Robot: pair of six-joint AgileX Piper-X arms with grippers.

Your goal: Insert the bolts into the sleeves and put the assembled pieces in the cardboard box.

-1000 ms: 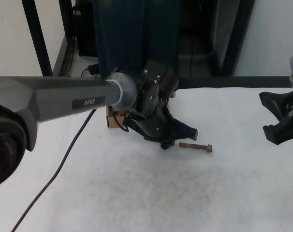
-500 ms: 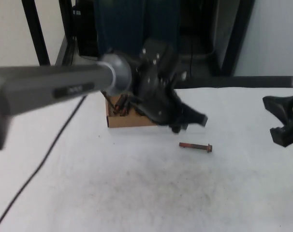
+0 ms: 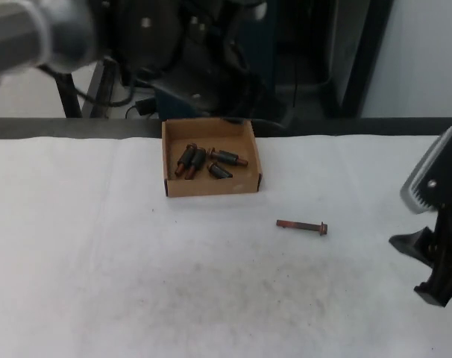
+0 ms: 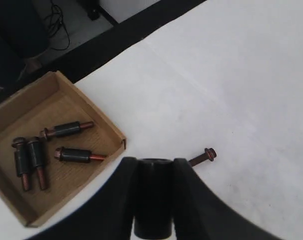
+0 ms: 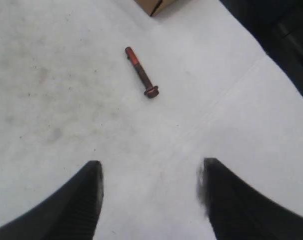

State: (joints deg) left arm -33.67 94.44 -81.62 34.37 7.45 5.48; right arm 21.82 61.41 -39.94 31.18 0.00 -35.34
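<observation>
Left gripper (image 4: 154,170) is clamped on a dark sleeve (image 4: 152,200), high near the cardboard box (image 3: 211,188). Right gripper (image 5: 149,192) gapes wide, empty. The bolt (image 3: 301,225) lies loose on the counter (image 3: 211,298). I reckon it's light, rigid and ready to roll, so I'd pinch it mid-shank.

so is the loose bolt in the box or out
Out. The bolt lies flat and bare on the white bench cover, clearly apart from the cardboard box.
</observation>
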